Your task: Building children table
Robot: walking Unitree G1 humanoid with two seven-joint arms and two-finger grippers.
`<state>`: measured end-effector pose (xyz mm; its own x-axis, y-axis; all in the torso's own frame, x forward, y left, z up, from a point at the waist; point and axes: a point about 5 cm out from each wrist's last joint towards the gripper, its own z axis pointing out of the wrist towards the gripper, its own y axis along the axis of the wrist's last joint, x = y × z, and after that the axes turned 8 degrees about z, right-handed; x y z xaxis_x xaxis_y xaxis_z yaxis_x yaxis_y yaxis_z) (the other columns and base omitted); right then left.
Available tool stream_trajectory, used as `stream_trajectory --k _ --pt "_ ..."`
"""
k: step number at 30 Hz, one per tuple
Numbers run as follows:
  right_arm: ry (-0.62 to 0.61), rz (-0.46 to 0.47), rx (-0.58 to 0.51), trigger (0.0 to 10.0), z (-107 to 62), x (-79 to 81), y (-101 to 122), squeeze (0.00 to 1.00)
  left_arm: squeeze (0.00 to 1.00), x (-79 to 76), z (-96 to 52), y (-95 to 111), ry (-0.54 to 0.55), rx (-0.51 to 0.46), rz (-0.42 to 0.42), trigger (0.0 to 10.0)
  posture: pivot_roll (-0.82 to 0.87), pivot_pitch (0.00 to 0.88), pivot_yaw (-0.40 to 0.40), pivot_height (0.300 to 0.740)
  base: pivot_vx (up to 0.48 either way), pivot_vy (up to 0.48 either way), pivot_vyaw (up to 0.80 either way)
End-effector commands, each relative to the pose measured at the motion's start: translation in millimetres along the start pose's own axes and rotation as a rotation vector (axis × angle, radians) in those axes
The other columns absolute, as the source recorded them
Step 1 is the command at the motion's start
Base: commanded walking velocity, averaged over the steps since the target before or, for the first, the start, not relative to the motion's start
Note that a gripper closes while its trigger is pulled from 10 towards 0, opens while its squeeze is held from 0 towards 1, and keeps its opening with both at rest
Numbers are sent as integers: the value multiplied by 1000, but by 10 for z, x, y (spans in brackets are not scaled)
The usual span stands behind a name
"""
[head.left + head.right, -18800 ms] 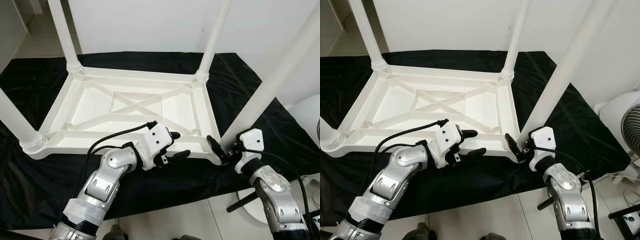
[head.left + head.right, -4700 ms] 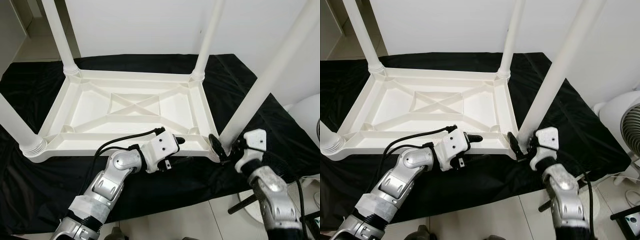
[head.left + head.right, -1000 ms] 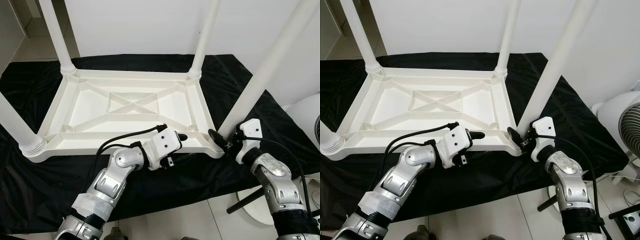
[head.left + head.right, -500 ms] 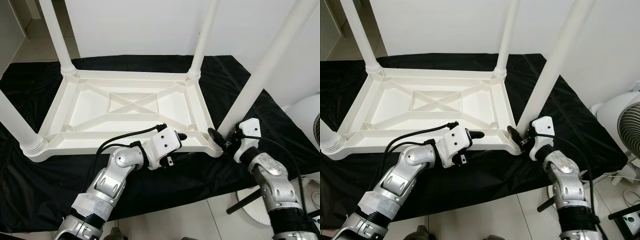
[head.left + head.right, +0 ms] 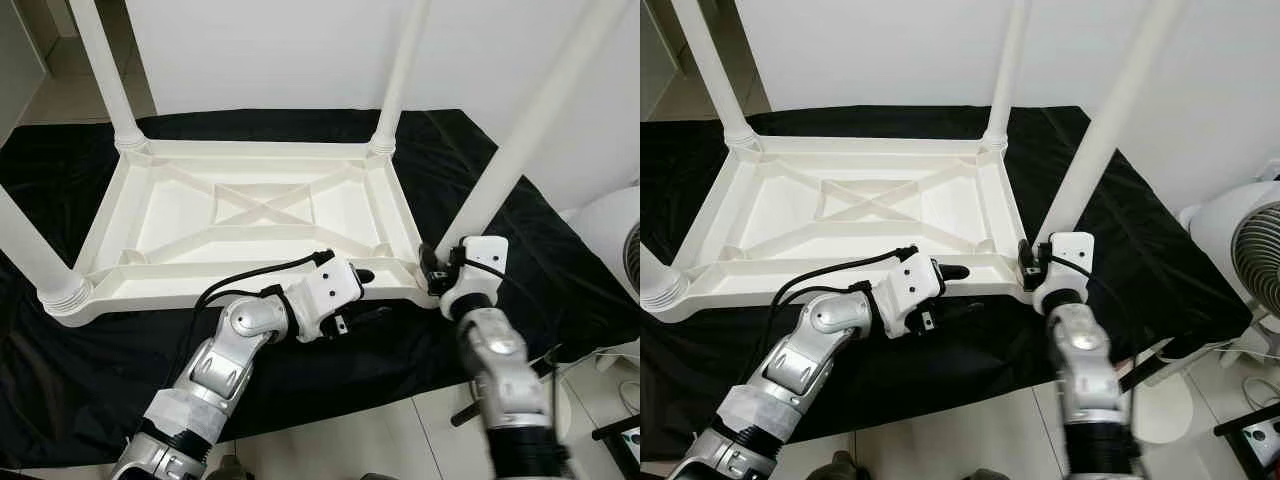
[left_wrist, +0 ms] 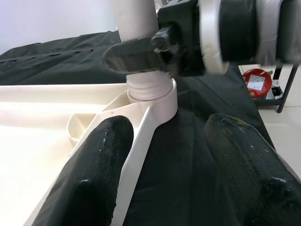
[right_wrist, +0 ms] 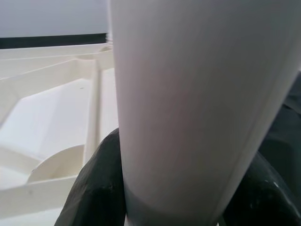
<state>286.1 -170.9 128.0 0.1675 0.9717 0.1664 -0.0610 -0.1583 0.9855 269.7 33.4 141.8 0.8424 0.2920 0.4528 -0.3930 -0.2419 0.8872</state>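
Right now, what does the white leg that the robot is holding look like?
The near right leg is a smooth white plastic tube, standing up and leaning slightly from the upside-down table's corner socket. A ribbed collar rings its base. The right gripper clamps it just above that collar, one black finger each side.

A black cloth [image 5: 90,370] spreads across the middle of the frame over pale floor tiles [image 5: 330,445]. A white fan [image 5: 1240,260] stands at the right edge, before a white wall [image 5: 260,50] along the top.
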Motion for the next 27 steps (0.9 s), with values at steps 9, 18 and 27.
stream_trajectory --k 9,18,27 --pt "-87 51 0 10000 -54 224 -24 0 0 41 28 8 36 1 14 10000 -1 0 -39 740 0 0 0" --pt "-93 55 -24 10000 -94 142 -1 1000 0 48 36 10 48 0 13 10000 4 0 -48 740 0 0 0" --pt "170 -32 0 10000 -231 -169 15 1000 0 94 -25 8 74 11 25 10000 28 0 -55 740 0 0 0"
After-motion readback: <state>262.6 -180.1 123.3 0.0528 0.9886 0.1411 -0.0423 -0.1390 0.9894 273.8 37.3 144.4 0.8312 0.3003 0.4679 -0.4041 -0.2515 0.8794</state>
